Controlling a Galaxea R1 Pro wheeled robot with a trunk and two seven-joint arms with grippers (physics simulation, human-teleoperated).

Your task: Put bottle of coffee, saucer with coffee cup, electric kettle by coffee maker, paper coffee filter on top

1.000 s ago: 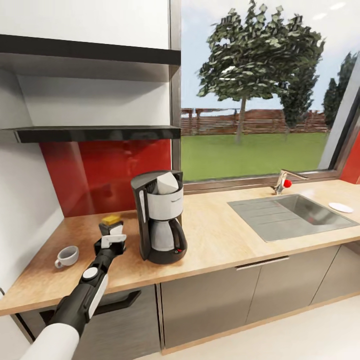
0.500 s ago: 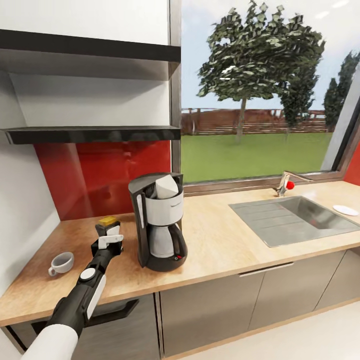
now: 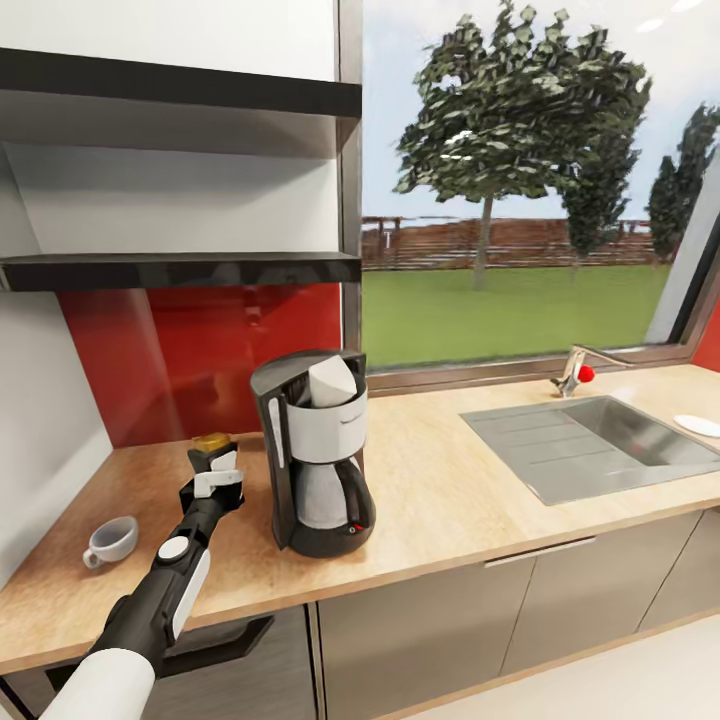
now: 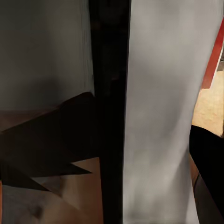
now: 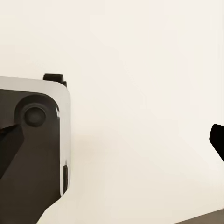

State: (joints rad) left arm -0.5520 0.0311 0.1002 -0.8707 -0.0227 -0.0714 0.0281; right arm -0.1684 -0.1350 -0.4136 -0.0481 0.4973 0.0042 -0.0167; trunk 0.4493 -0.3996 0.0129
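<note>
On the kitchen countertop [image 3: 450,500] stands the coffee maker [image 3: 312,455], with the white paper coffee filter [image 3: 333,382] sitting in its top. Just left of it is the bottle of coffee [image 3: 211,443], dark with a gold cap. My left gripper [image 3: 213,470] is shut around the bottle's body. The white coffee cup [image 3: 110,540] sits further left on the counter, apart from everything. The saucer [image 3: 700,425] lies at the far right past the sink. The kitchen shelf [image 3: 180,268] hangs above. My right gripper [image 5: 116,140] shows dark tips far apart at the right wrist view's edges.
A steel sink [image 3: 590,440] with a faucet [image 3: 578,368] is set into the counter on the right. A red backsplash [image 3: 200,360] and a big window back the counter. Grey cabinet fronts [image 3: 420,620] run below. Part of my own body [image 5: 32,144] appears in the right wrist view.
The whole head view has shifted a little, so the camera moved. The left gripper and bottle keep their place beside the coffee maker.
</note>
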